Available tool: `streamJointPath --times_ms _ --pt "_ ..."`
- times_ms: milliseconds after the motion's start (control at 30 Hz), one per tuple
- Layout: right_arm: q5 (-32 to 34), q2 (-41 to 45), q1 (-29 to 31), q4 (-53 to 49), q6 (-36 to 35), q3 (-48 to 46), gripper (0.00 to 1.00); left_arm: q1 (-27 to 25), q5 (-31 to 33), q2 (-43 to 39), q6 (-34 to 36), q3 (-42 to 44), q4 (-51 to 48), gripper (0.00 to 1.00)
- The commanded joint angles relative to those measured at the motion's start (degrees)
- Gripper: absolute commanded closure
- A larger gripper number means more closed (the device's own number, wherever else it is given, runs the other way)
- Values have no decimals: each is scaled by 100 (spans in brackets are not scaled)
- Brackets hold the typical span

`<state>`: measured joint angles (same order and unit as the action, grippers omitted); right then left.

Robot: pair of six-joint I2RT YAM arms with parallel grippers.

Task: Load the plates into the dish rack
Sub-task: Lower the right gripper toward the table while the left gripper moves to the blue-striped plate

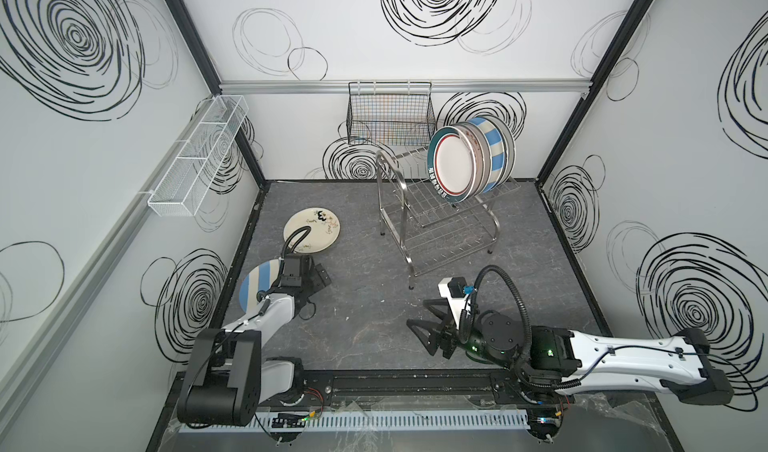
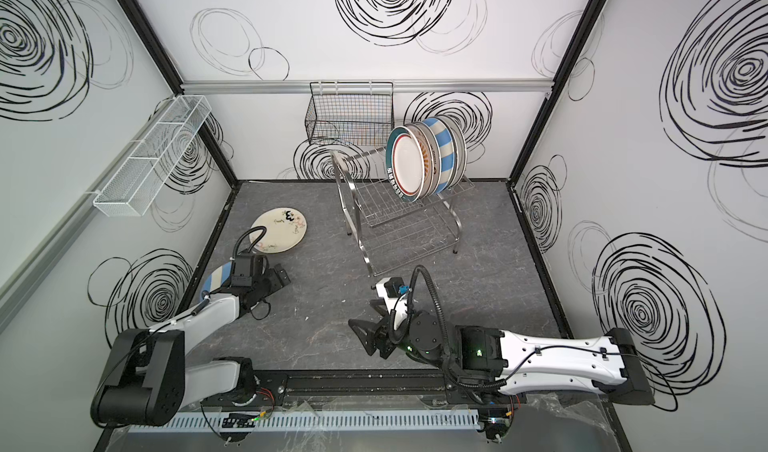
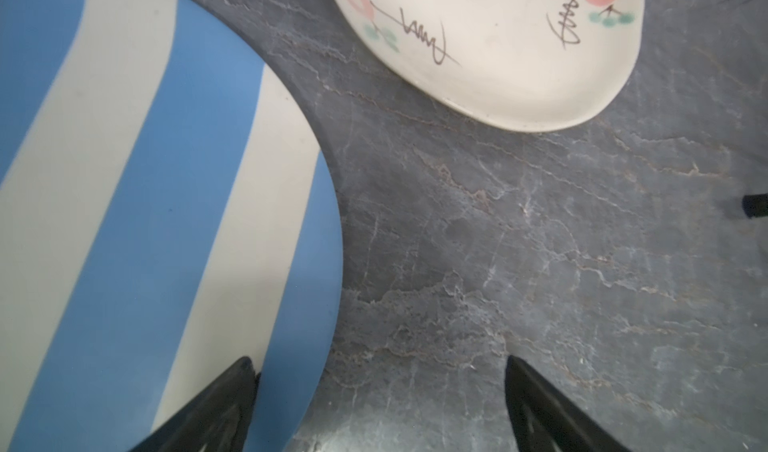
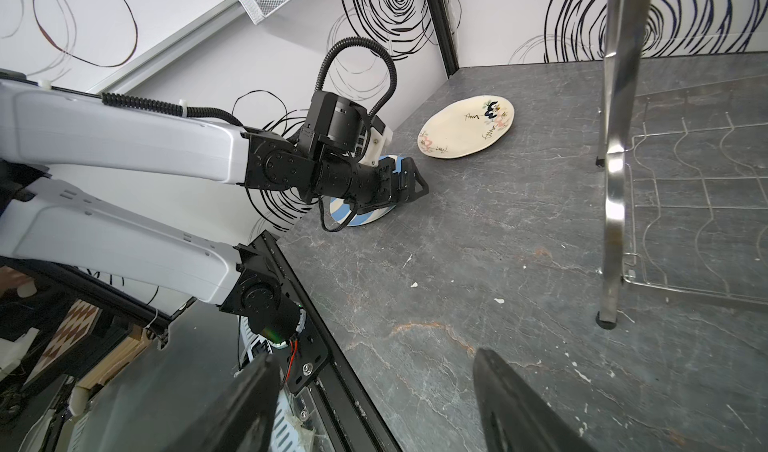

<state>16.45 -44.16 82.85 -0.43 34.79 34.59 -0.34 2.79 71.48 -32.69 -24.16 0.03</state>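
The dark grey marbled tabletop [image 1: 374, 304] carries everything. On its far right side stands the shiny stainless steel two-tier wire dish rack [image 1: 436, 217]; in both top views its long axis runs diagonally, from the arched tube end at near left toward the far right. At the far-right end of the upper tier a close row of plates stands on edge. The white teal-rimmed plate [image 1: 453, 163] is at the front with its face turned toward the empty slots, and a blue-and-cream striped plate [image 1: 496, 154] stands further back.

Two plates are not racked. The round cream plate with black scribbles and pink flowers [image 1: 311, 229] lies face up on the table near the left wall. Just nearer than it lies a second blue-and-cream striped plate [image 1: 257, 283], partly hidden under the left arm.

The left gripper [image 3: 378, 387] is spread wide — one fingertip over the striped plate's rim, the other over bare table. Whether it touches the plate is unclear. The right gripper [image 4: 374, 387] hangs over the near table, well apart from the plates, jaws spread and holding nothing.
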Motion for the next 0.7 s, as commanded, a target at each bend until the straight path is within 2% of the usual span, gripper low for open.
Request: streamJointPath --times_ms 0,100,267,500,567,667 --pt "248 157 38 69 120 -85 23 6 -619 -56 -256 244 -144 4" --pt "394 260 30 -196 141 -18 22 -156 -900 -298 -505 354 -148 4" --pt "537 430 -78 -542 335 41 21 -809 -1014 -734 -904 386 -343 4" --pt "-222 514 -665 -402 758 -335 20 -1886 -1099 -1106 -1633 557 -214 4" --pt "-547 482 -885 -299 941 -474 20 -2135 -1072 -1096 -1737 570 -115 4" --pt "-667 355 -912 81 1252 -804 20 -2523 -1039 -924 -1840 475 31 4"
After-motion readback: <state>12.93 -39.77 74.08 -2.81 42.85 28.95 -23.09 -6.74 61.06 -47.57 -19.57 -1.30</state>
